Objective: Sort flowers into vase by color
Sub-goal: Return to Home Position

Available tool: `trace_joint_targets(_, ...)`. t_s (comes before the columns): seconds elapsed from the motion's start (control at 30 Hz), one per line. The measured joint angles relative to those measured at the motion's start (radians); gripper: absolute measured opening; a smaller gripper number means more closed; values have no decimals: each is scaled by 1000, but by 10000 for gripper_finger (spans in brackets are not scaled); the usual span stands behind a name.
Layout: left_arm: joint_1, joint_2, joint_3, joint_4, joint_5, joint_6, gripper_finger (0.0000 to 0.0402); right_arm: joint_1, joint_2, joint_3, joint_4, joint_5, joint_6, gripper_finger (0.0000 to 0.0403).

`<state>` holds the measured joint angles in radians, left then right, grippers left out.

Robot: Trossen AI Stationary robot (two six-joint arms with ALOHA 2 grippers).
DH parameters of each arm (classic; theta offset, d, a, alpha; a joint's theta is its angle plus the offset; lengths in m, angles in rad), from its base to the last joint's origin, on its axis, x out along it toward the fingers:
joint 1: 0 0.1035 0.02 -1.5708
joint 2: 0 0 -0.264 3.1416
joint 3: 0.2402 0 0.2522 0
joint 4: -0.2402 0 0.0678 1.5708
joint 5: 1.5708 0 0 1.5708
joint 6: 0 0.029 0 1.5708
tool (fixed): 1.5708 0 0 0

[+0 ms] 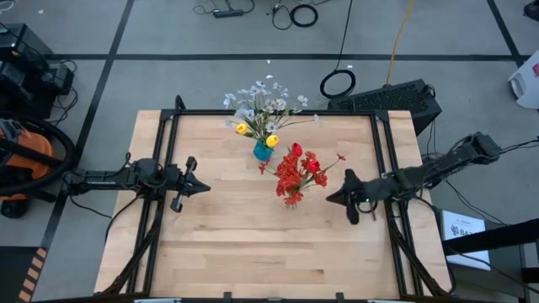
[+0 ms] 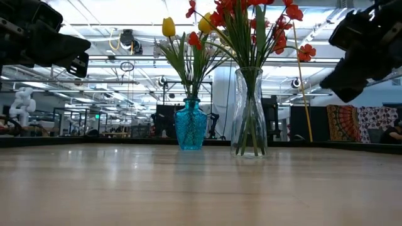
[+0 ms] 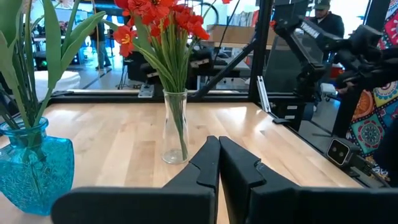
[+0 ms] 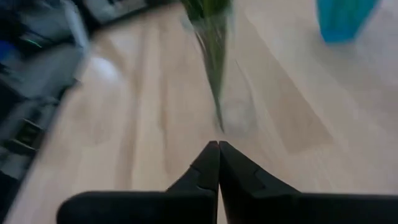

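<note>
A clear glass vase (image 2: 250,113) (image 3: 175,127) stands on the table and holds the red flowers (image 1: 299,172) by their green stems. A blue glass vase (image 1: 263,151) (image 2: 190,124) (image 3: 30,165) beside it holds yellow tulips (image 2: 168,26) and pale white blossoms (image 1: 261,101). My left gripper (image 1: 205,187) (image 3: 218,152) hovers shut over the table's left part, left of both vases. My right gripper (image 1: 331,199) (image 4: 219,148) hovers shut just right of the clear vase, pointing at its blurred stems (image 4: 214,50).
A dark frame (image 1: 278,113) runs along the table's far edge and down both sides. The wooden tabletop (image 1: 253,244) lies bare on the near half. Beyond the table, a person (image 3: 323,18) stands by equipment in the left wrist view.
</note>
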<state>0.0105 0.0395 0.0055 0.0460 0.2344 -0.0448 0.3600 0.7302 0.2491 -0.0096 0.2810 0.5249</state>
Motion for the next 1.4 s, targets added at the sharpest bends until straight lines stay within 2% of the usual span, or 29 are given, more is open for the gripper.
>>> trace_joint_targets(0.17, 0, 0, 0, 0, 0, 0, 14, -102, -151, -89, 105, -116, -150, 0)
trace_joint_targets(0.37, 0, 0, 0, 0, 0, 0, 14, -161, -279, -105, 106, -141, -294, 0)
trace_joint_targets(0.6, 0, 0, 0, 0, 0, 0, 14, -221, -456, -105, 27, -285, -347, 0)
trace_joint_targets(0.73, 0, 0, -1, 0, 0, 0, 14, -237, -544, -105, -45, -285, -355, 0)
trace_joint_targets(0.9, 0, 0, -1, 0, 0, 0, 14, -250, -629, -106, -70, -204, -402, 0)
trace_joint_targets(1.03, 0, 0, -1, 0, 0, 0, 14, -267, -685, -144, -41, -207, -398, 0)
trace_joint_targets(1.13, 0, 0, -1, 0, 0, 0, 14, -268, -725, -218, 54, -209, -366, 0)
trace_joint_targets(1.4, 0, 0, -1, -1, -3, 0, 14, -269, -728, -235, 89, -207, -381, 0)
